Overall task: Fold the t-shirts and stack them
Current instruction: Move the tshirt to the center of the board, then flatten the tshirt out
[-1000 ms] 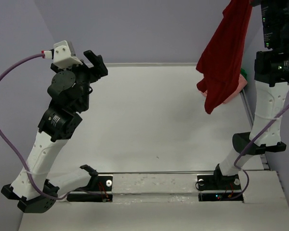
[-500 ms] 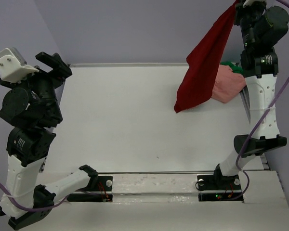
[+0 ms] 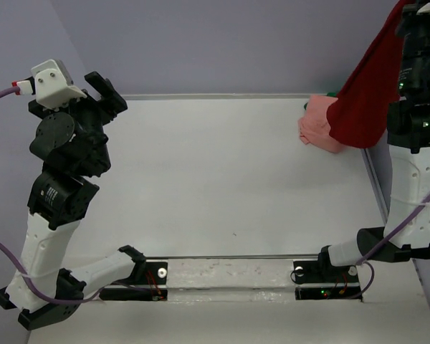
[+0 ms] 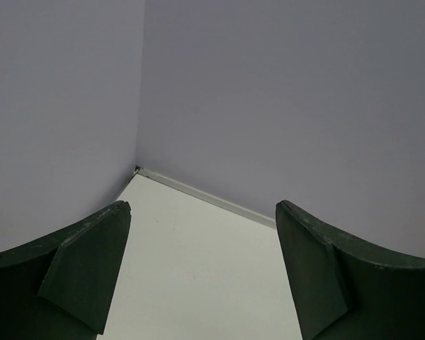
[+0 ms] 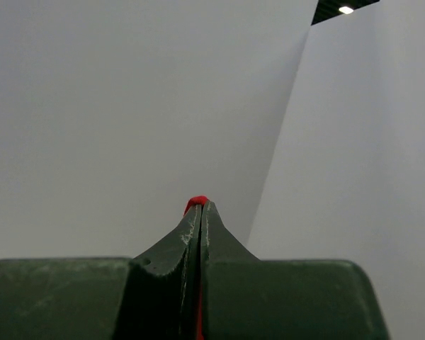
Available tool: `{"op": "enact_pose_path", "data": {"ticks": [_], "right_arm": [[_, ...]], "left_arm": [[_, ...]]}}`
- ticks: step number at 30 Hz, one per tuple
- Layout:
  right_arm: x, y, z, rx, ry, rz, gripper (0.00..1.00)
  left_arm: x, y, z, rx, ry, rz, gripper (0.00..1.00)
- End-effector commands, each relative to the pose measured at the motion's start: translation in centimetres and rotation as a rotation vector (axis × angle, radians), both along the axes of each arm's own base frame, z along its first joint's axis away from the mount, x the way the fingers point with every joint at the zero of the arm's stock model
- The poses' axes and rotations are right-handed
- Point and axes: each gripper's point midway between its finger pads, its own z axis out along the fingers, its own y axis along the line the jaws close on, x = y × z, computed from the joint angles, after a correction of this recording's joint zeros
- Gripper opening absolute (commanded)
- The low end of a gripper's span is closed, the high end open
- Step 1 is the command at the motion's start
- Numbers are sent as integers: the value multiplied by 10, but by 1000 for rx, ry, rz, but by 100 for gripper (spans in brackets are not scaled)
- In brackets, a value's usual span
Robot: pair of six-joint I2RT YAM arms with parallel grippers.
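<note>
Three shirts sit at your far right. The dark red shirt (image 3: 367,100) hangs as a limp, smooth drape above the white table (image 3: 222,179), pinched in the right claw (image 5: 200,211); only the wrist view shows those jaws pressed tight on a red sliver. It has swung rightward since half a second ago, uncovering the crumpled pink shirt (image 3: 319,130), with a speck of the green shirt (image 3: 332,94) behind. Your left claw (image 4: 202,209) gapes wide, empty.

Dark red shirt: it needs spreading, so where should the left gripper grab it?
Probably its lowest hanging corner, approached from the table's middle: the dark red shirt hangs from the right gripper, that corner dangling free near the salmon shirt.
</note>
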Motion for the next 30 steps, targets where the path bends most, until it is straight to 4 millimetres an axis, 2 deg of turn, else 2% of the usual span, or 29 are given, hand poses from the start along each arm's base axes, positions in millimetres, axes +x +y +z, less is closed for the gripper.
{"op": "enact_pose_path", "data": {"ticks": [1,2,4,5,6,7,8,9,10,12,13,14,15,16,17,20,23,25,26,27,28,29,30], "right_arm": [[27,36,-13,23,33,204,0],[45,64,-31,29,99,292,0],[65,106,-55,4,189,366,0],[89,135,-86,-28,287,398,0],[93,160,-97,-54,317,431,0],[89,206,-109,-83,349,504,0],[97,238,-130,-107,409,556,0],[98,267,-150,-129,462,603,0],[74,314,-154,-165,471,688,0],[61,358,-169,-214,491,743,0],[50,390,-181,-237,518,803,0],[42,404,-184,-238,532,848,7],[35,416,-186,-235,536,887,40],[27,427,-188,-217,552,937,99],[16,437,-187,-216,555,974,100],[7,441,-188,-231,559,952,100],[19,412,-190,-216,569,796,100],[40,383,-197,-205,586,655,96],[53,360,-200,-166,604,572,79],[58,336,-194,-121,605,543,65],[69,323,-220,-106,668,520,50],[84,296,-230,-6,704,527,40],[81,280,-254,75,769,537,36]], "left_arm": [[-5,0,0,-9,-17,-16,93],[-5,0,-1,-14,-18,-17,93],[-6,0,-3,-20,-17,-20,93],[-7,0,-4,-30,-17,-23,93],[-8,0,-3,-36,-21,-28,93],[-10,1,-2,-42,-24,-32,93],[-10,0,-2,-52,-28,-37,93],[-12,1,-2,-54,-29,-36,93],[-13,2,-2,-59,-30,-34,93],[-12,2,-3,-63,-28,-31,92],[-13,2,-3,-63,-25,-33,92],[-14,3,-2,-66,-26,-32,92],[-14,3,-1,-68,-28,-38,92],[-17,5,2,-75,-35,-38,92],[-18,6,3,-76,-37,-34,92],[-20,8,4,-68,-37,-25,92],[-15,5,1,-57,-23,-24,92],[-7,-2,-6,-43,0,-35,92],[-4,-4,-9,-38,9,-38,92],[-1,-8,-14,-34,25,-42,92],[7,-13,-21,-23,50,-45,93],[11,-17,-30,-6,82,-46,93],[20,-25,-41,8,117,-52,93]]}}
